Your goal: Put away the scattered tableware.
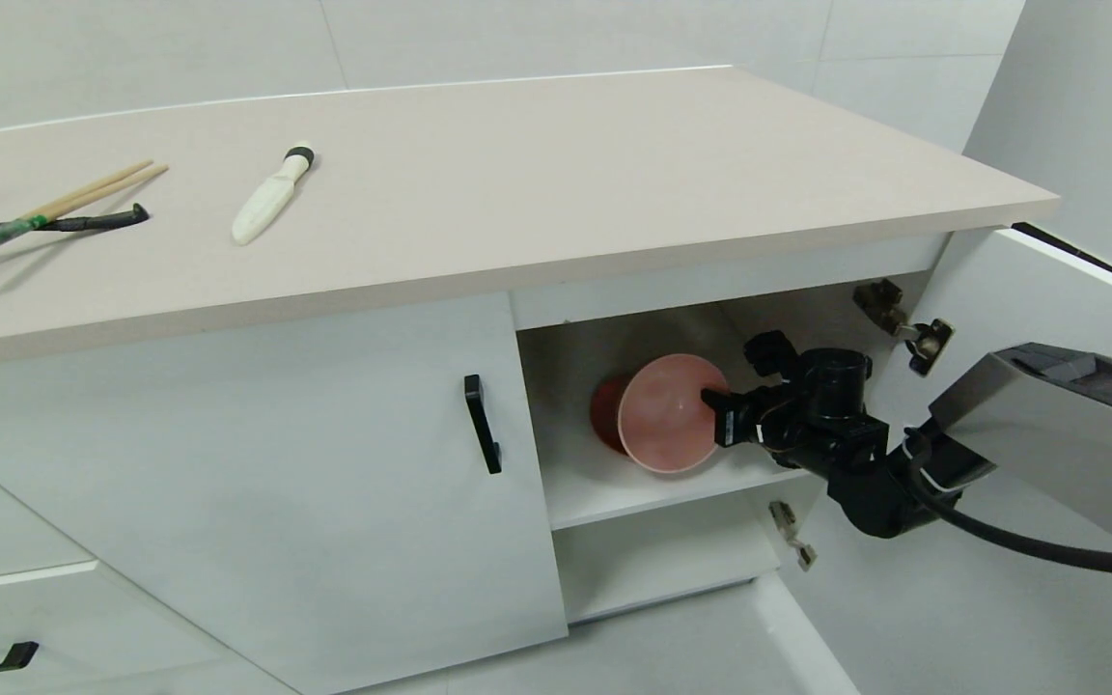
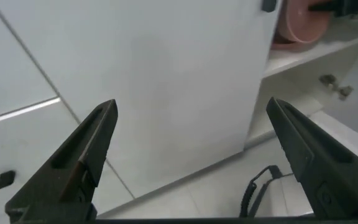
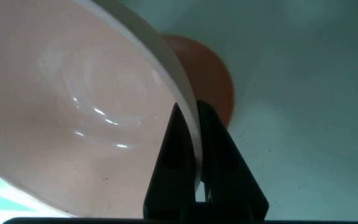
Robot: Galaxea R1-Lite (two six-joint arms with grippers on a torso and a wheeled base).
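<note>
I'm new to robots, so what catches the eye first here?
The right gripper clamps the rim of a pale pink round bowl, held on edge inside the open white cabinet, partly hiding a red dish. On the beige countertop lie wooden chopsticks and a cream utensil.

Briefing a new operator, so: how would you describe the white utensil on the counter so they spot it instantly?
Look at the beige countertop, toward its left part. Right of the chopsticks lies the white utensil. It is the only pale, tapered piece, with a black ring at its far end.

Pink bowl (image 3: 73,93), rim pinched by right tool (image 3: 195,146) (red dish (image 3: 217,84) behind)
</note>
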